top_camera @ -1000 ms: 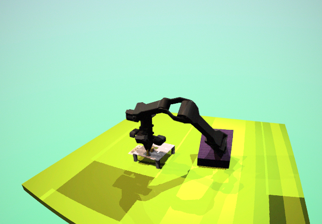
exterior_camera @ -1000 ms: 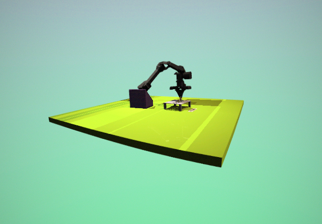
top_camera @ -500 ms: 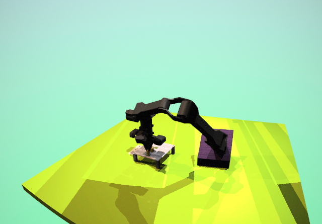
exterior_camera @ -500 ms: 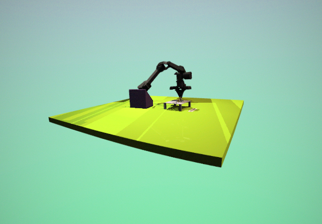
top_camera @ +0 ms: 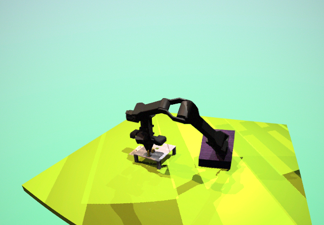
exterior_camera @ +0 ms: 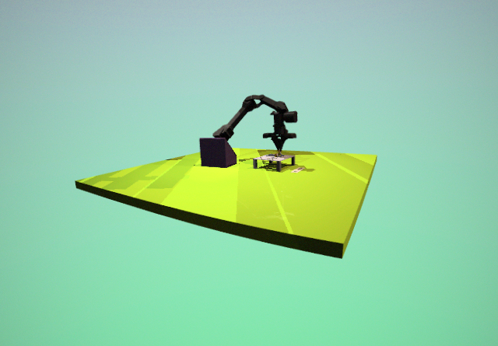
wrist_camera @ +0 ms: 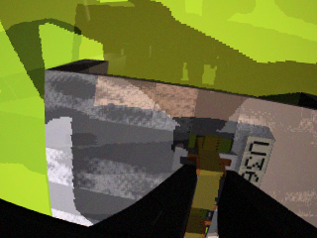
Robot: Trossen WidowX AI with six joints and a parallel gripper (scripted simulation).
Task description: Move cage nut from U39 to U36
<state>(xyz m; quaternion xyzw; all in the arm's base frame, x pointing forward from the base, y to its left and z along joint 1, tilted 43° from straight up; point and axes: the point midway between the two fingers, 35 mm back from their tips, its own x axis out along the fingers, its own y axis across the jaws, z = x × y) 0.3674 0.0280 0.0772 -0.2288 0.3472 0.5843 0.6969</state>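
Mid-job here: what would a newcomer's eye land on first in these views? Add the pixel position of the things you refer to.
The bright yellow-green tabletop (top_camera: 125,188) (exterior_camera: 257,197) (wrist_camera: 248,20), streaked with shadows, spreads beneath everything. Above it arches the black jointed arm (top_camera: 154,107) (exterior_camera: 238,118), rising from a dark purple block (top_camera: 206,149) (exterior_camera: 212,153) and reaching down to a pale, short-legged rail plate (top_camera: 170,147) (exterior_camera: 287,157) (wrist_camera: 292,149).

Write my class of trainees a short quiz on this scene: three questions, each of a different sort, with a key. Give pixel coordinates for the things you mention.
1. True or false: the pincer (top_camera: 148,150) (exterior_camera: 278,150) (wrist_camera: 206,178) is open, far from any nut (top_camera: 149,153) (exterior_camera: 278,154) (wrist_camera: 208,185).

2. What colour is the block (top_camera: 206,151) (exterior_camera: 212,153) under the arm (top_camera: 150,108) (exterior_camera: 237,118)?
a) white
b) purple
c) orange

3. Fill the gap: the rail plate (top_camera: 168,147) (exterior_camera: 263,158) (wrist_camera: 124,129) stands raised on short ____.

Key: 1 false; 2 b; 3 legs
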